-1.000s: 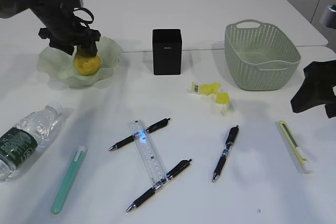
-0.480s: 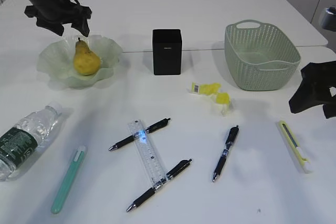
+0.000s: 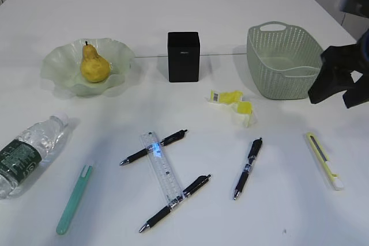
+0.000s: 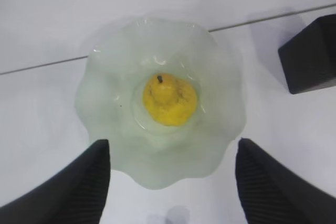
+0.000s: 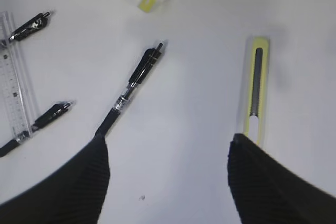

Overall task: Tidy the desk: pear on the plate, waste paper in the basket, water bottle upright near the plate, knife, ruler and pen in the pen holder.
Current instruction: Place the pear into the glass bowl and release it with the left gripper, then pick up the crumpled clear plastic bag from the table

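Pear [image 3: 94, 66] sits alone in plate [image 3: 118, 53]; L tool [image 4: 170, 174] lifted off since, open, R tool [image 5: 168, 179] open too.

Plate [image 4: 220, 124]: translucent pale green, glossy, ruffled. Pear [image 4: 170, 99]: smooth yellow skin, slightly speckled. Basket [image 3: 288, 79]: matt sage plastic, perforated woven look. Pen holder [image 3: 183, 61]: matt black. Water bottle [image 3: 26, 154]: clear ribbed plastic. Ruler [image 3: 161, 171]: clear plastic. Waste paper [image 3: 233, 103]: crumpled. Counter [image 3: 230, 10]: smooth matt white. Gripper fingers [image 5: 273, 187]: ribbed black.

Left gripper [image 4: 170, 182] agape; right gripper [image 5: 168, 182] agape.
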